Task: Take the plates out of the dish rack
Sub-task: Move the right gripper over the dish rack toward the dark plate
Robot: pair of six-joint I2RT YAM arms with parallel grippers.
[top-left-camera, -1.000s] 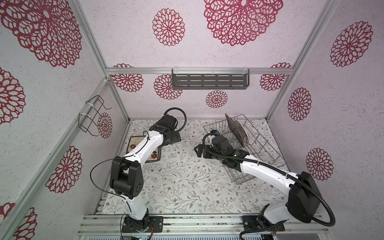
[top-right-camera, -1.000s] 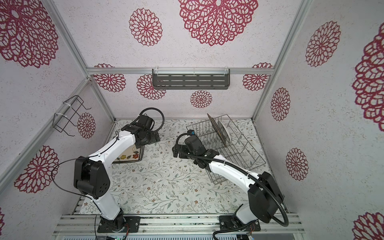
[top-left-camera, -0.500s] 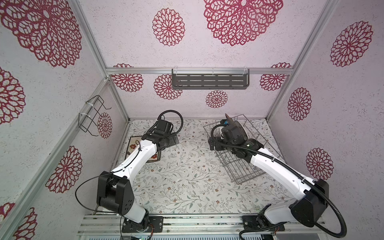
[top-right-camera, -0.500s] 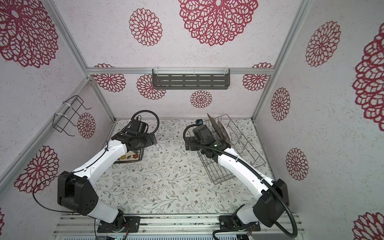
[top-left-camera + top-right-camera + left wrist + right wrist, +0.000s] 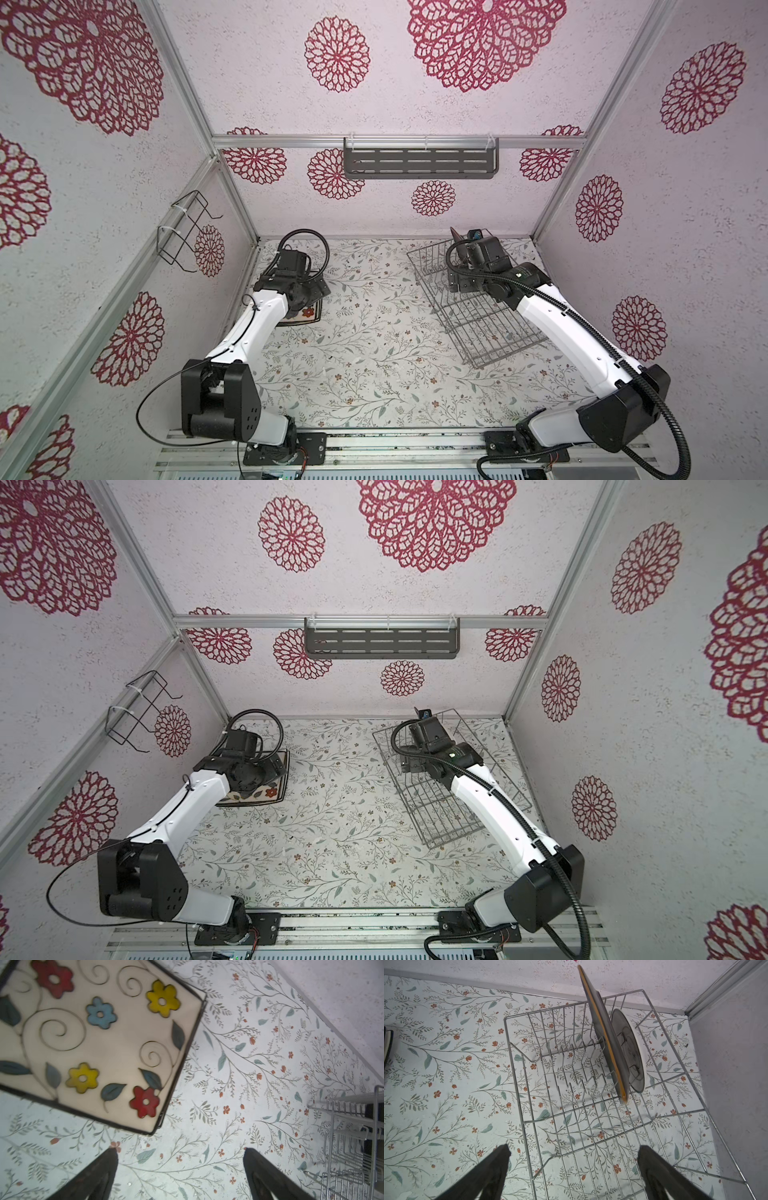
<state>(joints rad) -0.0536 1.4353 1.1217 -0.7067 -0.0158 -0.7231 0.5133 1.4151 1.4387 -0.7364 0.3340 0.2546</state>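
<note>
The dish rack (image 5: 482, 324) sits on the right, its long axis running away from the robot. The left gripper (image 5: 179, 1149), jaws spread and empty, hovers beside the floral plate (image 5: 99, 1043), which lies flat on the left. The right gripper (image 5: 574, 1148), equally wide and empty, hangs over the rack. At the rack's far end a dark square plate (image 5: 608, 1043) and a round white plate (image 5: 631, 1049) stand on edge, lengthwise.

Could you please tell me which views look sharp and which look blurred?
Left wrist view: the floral plate is slightly smeared and the left claw soft-edged. Right wrist view: the dish rack and its two plates are crisp, the right claw out of focus. Both top views: evenly lit and sharp, wall posts splaying outward.
</note>
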